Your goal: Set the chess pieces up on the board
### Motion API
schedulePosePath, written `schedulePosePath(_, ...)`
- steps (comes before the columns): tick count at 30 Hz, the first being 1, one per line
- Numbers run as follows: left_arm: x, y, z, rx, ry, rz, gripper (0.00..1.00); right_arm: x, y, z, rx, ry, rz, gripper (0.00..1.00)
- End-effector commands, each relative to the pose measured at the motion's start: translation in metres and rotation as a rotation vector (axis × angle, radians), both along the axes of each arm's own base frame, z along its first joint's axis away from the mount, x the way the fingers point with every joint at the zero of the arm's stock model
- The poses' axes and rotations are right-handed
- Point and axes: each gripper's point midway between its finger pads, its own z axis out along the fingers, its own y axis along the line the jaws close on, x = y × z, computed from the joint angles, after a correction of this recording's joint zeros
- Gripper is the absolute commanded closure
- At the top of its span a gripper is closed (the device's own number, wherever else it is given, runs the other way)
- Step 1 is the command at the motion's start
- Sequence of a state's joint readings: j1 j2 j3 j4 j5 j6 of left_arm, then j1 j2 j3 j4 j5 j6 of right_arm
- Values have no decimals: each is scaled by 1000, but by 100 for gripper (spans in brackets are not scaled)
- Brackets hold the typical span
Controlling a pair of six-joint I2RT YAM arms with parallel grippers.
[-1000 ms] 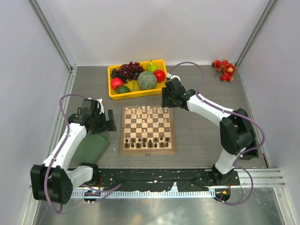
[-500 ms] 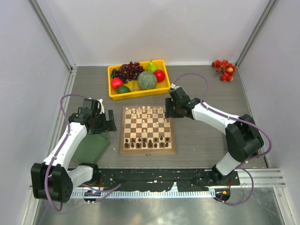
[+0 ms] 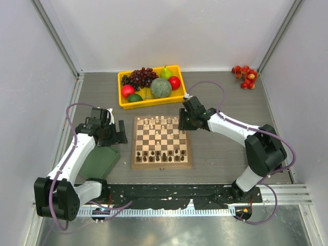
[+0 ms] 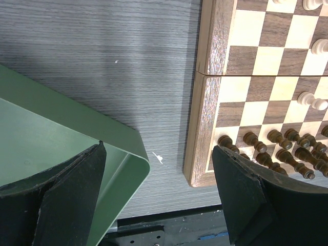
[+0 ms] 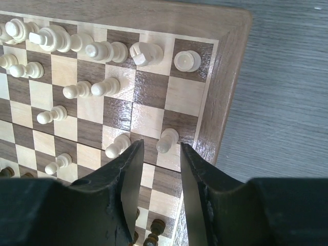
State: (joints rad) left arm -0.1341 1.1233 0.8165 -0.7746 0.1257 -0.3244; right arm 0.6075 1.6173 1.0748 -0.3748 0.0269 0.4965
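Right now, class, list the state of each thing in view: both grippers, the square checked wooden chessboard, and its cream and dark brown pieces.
Left gripper: open wide, holding nothing.
Right gripper: open, jaws astride a cream pawn.
Square checked wooden chessboard: lying flat, partly set.
Cream wooden pieces: upright, pawns scattered.
Dark brown wooden pieces: upright, near rows.

Left arm [image 3: 77, 154] and right arm [image 3: 230, 124]: white link shells, black joint housings. One purple cable [image 3: 68, 115] loops along each. Black base rail [image 3: 169, 193] at 6 o'clock of the top view. Left gripper [image 4: 159, 148] and right gripper [image 5: 160, 145]: matte black wedge fingers, edges scuffed.
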Motion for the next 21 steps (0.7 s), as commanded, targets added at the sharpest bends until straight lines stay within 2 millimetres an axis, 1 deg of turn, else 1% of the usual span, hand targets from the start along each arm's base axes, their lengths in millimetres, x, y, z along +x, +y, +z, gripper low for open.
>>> schedulePosePath(1, 10, -3, 9, -16, -44, -15, 9, 10, 13, 13, 29, -28, 9, 60)
schedulePosePath(13, 11, -2, 9, -13, -47, -15, 9, 9, 20, 5, 9, -1, 35, 66)
schedulePosePath(21, 12, -2, 9, -10, -42, -12, 9, 6, 16, -4, -23, 21, 40, 67)
